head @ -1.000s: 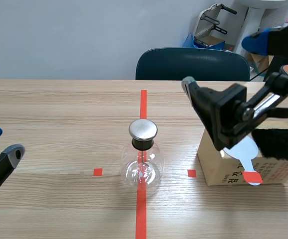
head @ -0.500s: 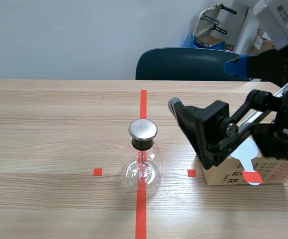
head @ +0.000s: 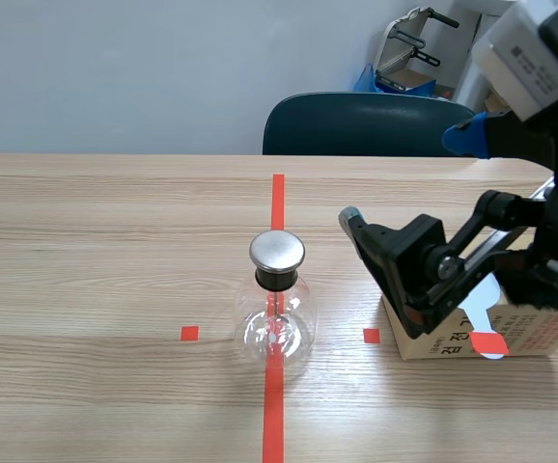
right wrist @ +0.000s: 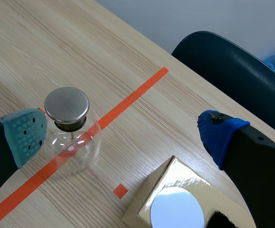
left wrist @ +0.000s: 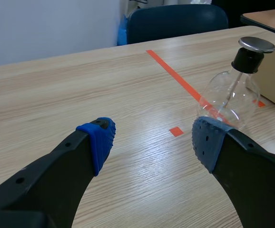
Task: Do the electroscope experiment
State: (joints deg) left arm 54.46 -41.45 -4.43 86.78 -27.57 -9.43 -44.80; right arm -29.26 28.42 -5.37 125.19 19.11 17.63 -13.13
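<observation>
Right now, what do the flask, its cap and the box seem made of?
Flask: likely clear glass, see-through with sharp glints.
Cap: brushed metal, dull grey sheen.
Box: seemingly cardboard, tan with a slightly glossy top.

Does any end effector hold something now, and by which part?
Nothing is held. The left end effector and the right end effector are both open.

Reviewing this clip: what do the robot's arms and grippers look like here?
Both grippers have thick black fingers. The left gripper carries blue pads, one ridged and one dotted. The right gripper has one grey-green dotted pad and one blue pad. In the scene view the right arm is a black linkage, with a light grey housing above.
</observation>
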